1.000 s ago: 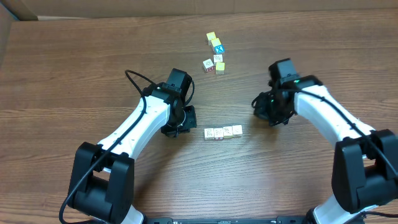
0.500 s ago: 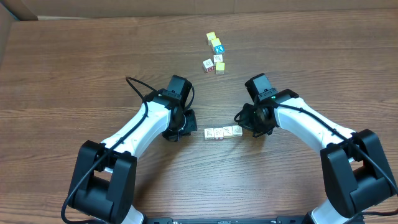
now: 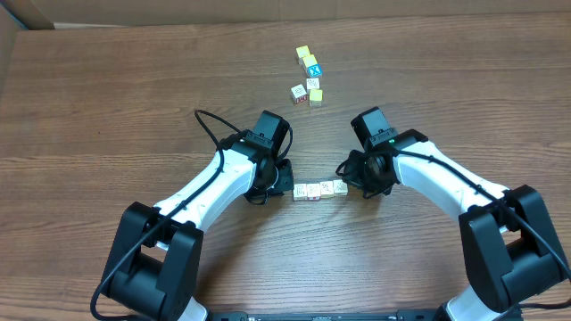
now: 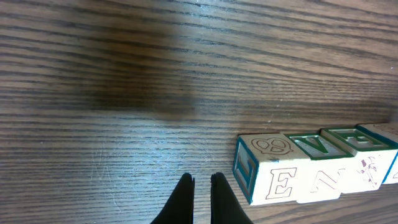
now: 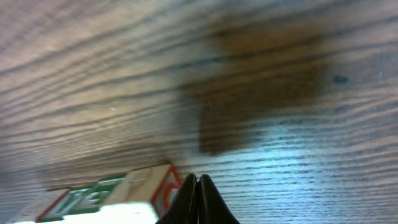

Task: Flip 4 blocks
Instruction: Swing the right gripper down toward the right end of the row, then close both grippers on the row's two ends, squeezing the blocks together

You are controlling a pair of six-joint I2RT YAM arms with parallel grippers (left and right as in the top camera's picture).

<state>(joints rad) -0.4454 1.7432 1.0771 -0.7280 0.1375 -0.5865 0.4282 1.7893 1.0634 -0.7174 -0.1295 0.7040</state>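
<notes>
Four blocks [image 3: 319, 189] lie in a touching row at the table's middle, cream faces with green and red borders. In the left wrist view the row [image 4: 311, 168] shows letters E and N, and its blue-bordered end face [image 4: 244, 171] stands just right of my left gripper [image 4: 202, 180], which is shut and empty, a small way from that face. My left gripper [image 3: 287, 185] sits at the row's left end. My right gripper [image 3: 348, 182] sits at the right end, shut, its tips [image 5: 197, 179] close against the red-bordered end block [image 5: 163, 186].
A loose cluster of more small cubes [image 3: 308, 89] lies at the back centre, among them a cube with a white X on blue [image 3: 312, 69]. A cardboard wall [image 3: 268, 11] runs behind the far table edge.
My right gripper swung left to the row's right end and then stayed. My left gripper moved right, up to the row's left end. The blocks have not moved.
</notes>
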